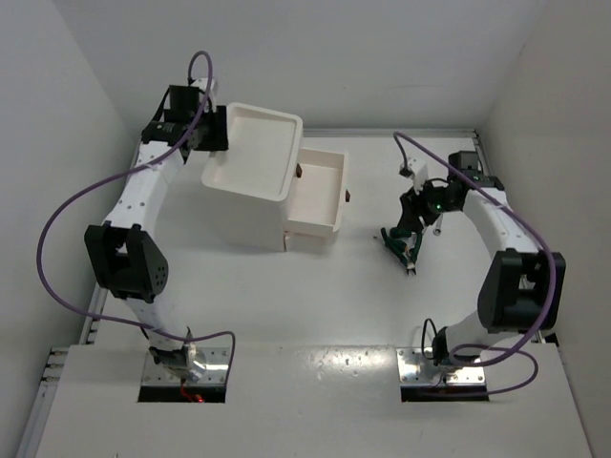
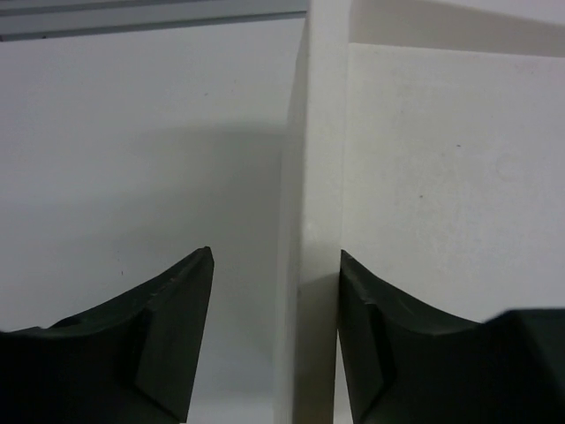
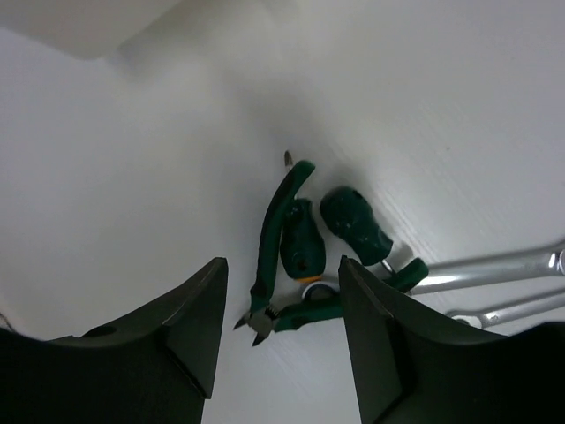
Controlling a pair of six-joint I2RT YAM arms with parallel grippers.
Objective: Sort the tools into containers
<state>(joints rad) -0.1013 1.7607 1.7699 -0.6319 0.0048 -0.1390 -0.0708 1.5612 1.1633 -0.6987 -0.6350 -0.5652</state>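
Wrenches [image 3: 494, 268] cut off (frame edge); pliers [image 3: 270, 231] — partly hidden

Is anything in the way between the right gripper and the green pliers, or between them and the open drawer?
Nothing visible. The right gripper hangs open over the green pliers, and only bare table separates them from the open drawer.
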